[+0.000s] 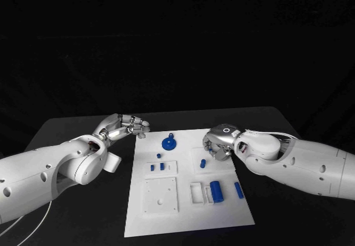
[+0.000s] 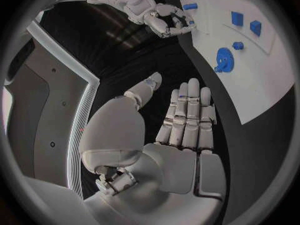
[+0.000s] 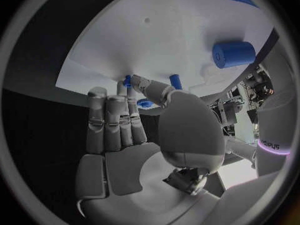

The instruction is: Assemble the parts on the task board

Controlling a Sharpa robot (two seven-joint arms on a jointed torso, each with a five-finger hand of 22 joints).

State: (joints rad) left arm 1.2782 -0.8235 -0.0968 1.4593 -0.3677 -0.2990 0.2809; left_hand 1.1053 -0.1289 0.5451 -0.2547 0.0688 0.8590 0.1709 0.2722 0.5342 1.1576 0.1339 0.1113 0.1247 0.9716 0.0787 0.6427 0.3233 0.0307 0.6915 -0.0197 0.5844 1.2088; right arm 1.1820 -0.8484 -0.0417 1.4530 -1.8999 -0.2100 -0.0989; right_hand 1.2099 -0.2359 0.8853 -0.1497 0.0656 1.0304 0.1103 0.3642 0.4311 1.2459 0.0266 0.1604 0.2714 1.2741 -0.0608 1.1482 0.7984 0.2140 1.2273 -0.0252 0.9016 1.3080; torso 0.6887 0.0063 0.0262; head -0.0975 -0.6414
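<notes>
The white task board lies in the middle of the table. On it are a blue gear, three small blue pieces, a short peg, a thick cylinder and a slim bar. My left hand hovers off the board's far left corner, empty, its fingers stretched out side by side. My right hand hangs over the board's far right edge, close to the peg, holding another small blue piece. The right wrist view shows its palm, the cylinder and the peg.
White recessed fixtures and a small frame sit on the near half of the board. Black table surrounds the board. The left wrist view shows the gear and the right hand beyond it.
</notes>
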